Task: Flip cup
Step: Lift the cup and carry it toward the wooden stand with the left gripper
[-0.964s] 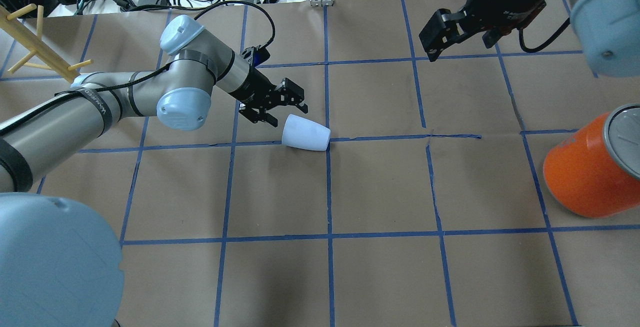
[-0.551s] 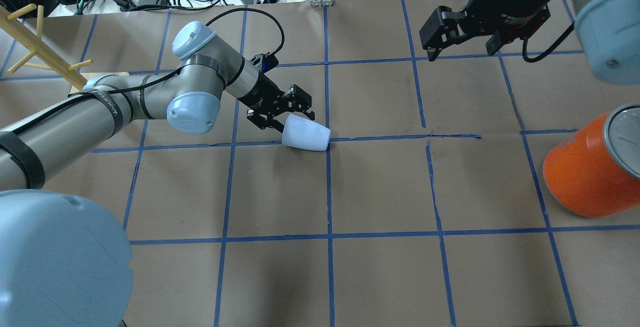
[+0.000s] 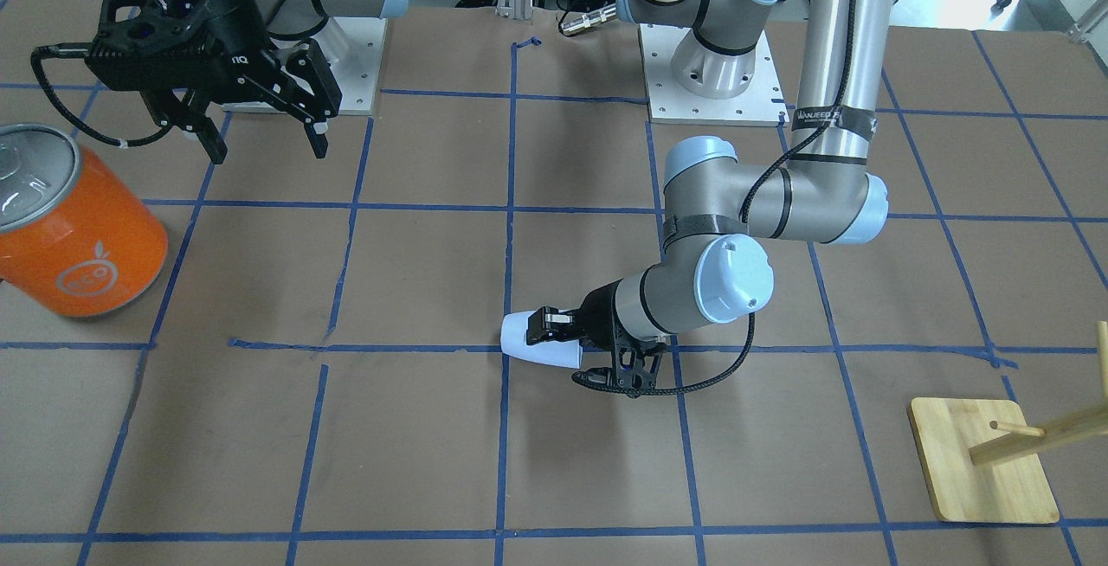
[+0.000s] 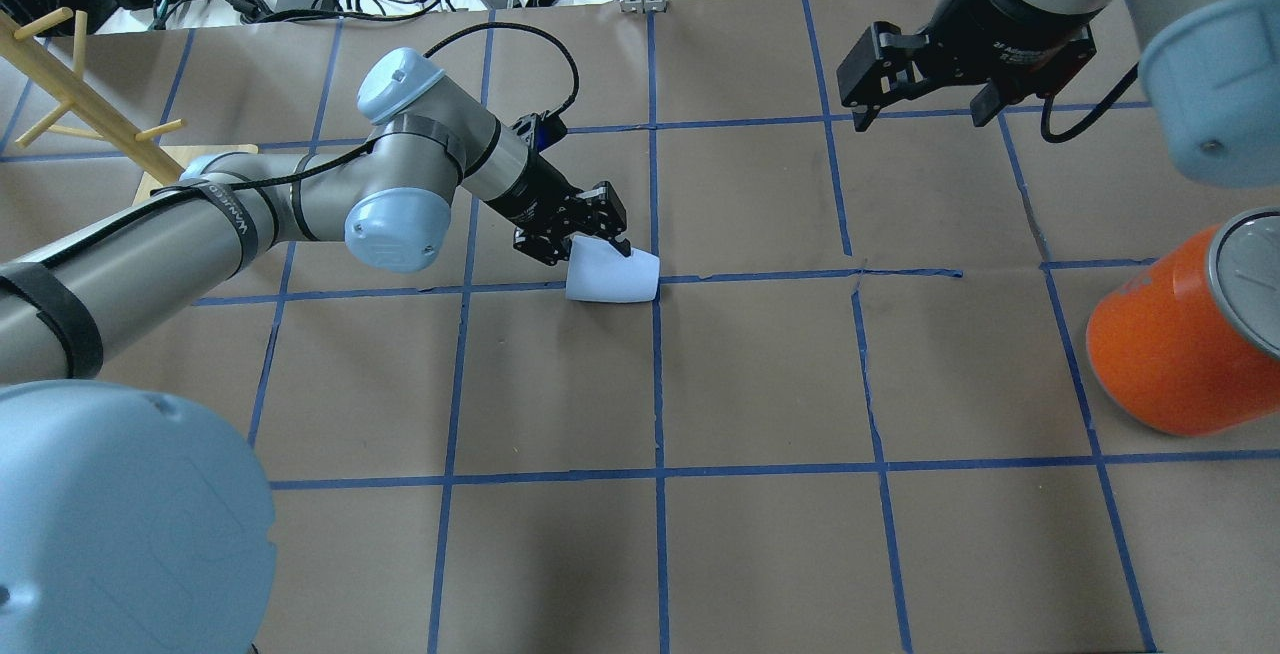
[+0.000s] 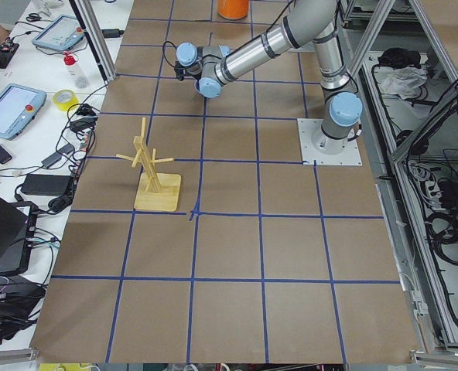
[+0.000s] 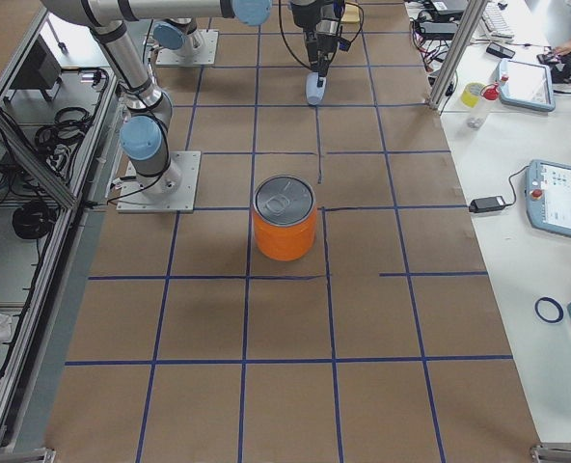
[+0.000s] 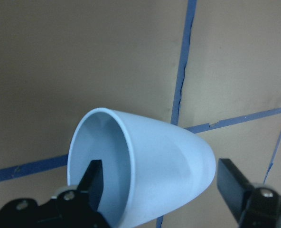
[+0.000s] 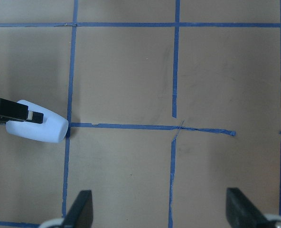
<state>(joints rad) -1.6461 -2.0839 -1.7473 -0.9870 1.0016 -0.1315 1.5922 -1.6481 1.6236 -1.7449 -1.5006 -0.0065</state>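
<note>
The cup (image 4: 615, 279) lies on its side on the brown paper surface (image 4: 760, 384), its narrow base at a crossing of 2 blue tape lines and its open mouth turned toward the left arm. The left pincer (image 4: 583, 246) is low at that mouth and about half open across the rim. 1 finger (image 7: 97, 183) reaches inside the pale blue interior, while the other finger (image 7: 233, 185) stands outside the wall with a thin gap showing, so the cup is straddled but not squeezed.

The right pincer (image 3: 264, 149) hangs above the surface well apart from the cup, its 2 fingers spread and holding nothing. An orange can (image 3: 82, 237) stands upright on the right arm's side. A wooden rack (image 3: 987, 462) stands on the left arm's side
</note>
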